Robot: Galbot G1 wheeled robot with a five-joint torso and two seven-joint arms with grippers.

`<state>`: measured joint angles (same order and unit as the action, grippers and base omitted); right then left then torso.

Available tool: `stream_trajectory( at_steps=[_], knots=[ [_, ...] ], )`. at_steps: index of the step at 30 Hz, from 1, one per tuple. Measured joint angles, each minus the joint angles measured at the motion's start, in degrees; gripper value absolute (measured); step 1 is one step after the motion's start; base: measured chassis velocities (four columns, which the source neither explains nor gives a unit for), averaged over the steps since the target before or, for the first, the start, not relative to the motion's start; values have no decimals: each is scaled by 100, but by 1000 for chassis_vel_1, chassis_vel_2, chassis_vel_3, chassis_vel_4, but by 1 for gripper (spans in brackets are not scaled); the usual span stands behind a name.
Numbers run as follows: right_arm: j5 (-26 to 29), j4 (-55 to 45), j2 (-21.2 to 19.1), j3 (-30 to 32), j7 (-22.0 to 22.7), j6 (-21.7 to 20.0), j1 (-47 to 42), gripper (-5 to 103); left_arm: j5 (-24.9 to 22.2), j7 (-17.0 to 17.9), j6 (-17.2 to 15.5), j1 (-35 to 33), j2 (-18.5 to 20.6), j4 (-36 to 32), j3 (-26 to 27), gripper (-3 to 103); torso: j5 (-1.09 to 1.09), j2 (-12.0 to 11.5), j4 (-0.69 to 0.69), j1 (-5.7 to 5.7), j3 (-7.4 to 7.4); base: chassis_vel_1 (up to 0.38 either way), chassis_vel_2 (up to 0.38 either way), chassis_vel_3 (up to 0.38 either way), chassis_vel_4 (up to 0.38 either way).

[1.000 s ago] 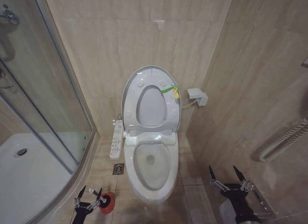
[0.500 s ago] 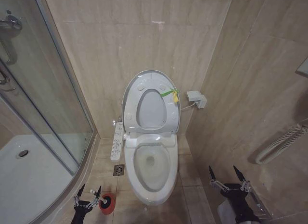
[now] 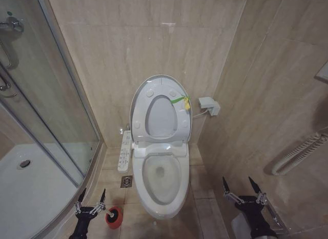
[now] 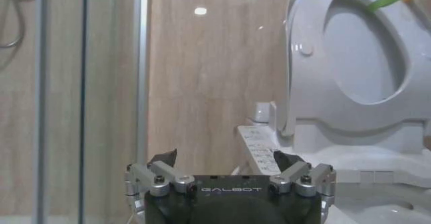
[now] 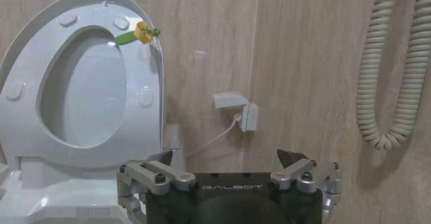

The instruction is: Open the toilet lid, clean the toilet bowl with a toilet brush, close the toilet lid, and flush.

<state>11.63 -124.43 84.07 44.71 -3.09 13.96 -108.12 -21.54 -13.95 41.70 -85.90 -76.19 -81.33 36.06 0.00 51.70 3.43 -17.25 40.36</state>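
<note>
While its two dark fingers stand spread apart with nothing between them, the left gripper (image 3: pixel 90 196) hangs low over the floor tiles, between the curved glass shower enclosure (image 3: pixel 48 121) and the toilet. Just beside it, toward the toilet, sits the toilet brush (image 3: pixel 114 215) in its round red holder, near the fingertips but apart from them. The right gripper (image 3: pixel 241 186) is low on the other side of the toilet, by the right-hand tiled wall, its fingers likewise wide open and empty.

Between the two grippers stands the toilet bowl (image 3: pixel 161 203), its opening uncovered, with the white side control panel (image 3: pixel 124 149) running along its left flank and a small floor drain (image 3: pixel 126 181) just before that panel. Behind the bowl the toilet lid (image 3: pixel 141 95) is raised upright against the back wall together with the ring seat, the green-and-yellow tag (image 3: pixel 183 100) sticking out on its right edge. A white wall box (image 3: pixel 209 105) with a cable sits right of the lid, and a coiled hose (image 3: pixel 300 153) hangs on the right wall. Bare strips of floor tile run along both sides of the bowl.
</note>
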Motion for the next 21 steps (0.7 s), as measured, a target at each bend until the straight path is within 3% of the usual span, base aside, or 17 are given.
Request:
stream_trajectory(
  at_steps=[1, 3, 6, 7, 9, 10, 13, 14, 16, 21],
  knots=[
    [0, 0, 0, 0, 0, 0, 0, 100, 0, 0, 0, 0, 0, 0, 0, 97, 0, 0, 0, 0, 0, 0, 0, 0, 0],
    [0, 0, 0, 0, 0, 0, 0, 100, 93, 388, -257, -198, -5, -390, -46, 97, 0, -4, 0, 1, -2, 0, 0, 0, 0],
    [0, 0, 0, -1, -1, 0, 0, 100, 200, 1038, -876, -595, 31, -1187, -65, 97, 0, -9, -1, 4, -5, 0, 0, 0, 0],
    [0, 0, 0, -1, -1, 0, 0, 100, 200, 1038, -876, -595, 31, -1187, -65, 97, 0, -9, -1, 4, -5, 0, 0, 0, 0],
    [0, 0, 0, 0, 0, 0, 0, 100, 234, 1583, -1629, -921, 85, -2076, -4, 98, 0, -12, 0, 6, -7, 0, 0, 0, 0],
    [0, 0, 0, 0, 0, 0, 0, 100, 234, 1583, -1629, -921, 85, -2076, -4, 98, 0, -12, 0, 6, -7, 0, 0, 0, 0],
    [0, 0, 0, 0, 0, 0, 0, 100, 171, 1943, -2363, -1179, 136, -2942, 53, 98, 2, -17, 0, 7, -10, 0, 0, 0, 0],
    [0, 0, 0, 0, 0, 0, 0, 100, 171, 1943, -2363, -1179, 136, -2942, 53, 98, 2, -17, 0, 7, -10, 0, 0, 0, 0],
    [0, 0, 0, 0, 0, 0, 0, 100, 136, 2094, -2783, -1302, 153, -3397, 56, 93, 1, -19, 0, 8, -11, 0, 0, 0, 0],
    [0, 0, 0, 0, 0, 0, 0, 100, 145, 2289, -3252, -1416, 159, -3894, -36, 93, 1, -23, 0, 10, -13, 0, 0, 0, 0]
  ],
)
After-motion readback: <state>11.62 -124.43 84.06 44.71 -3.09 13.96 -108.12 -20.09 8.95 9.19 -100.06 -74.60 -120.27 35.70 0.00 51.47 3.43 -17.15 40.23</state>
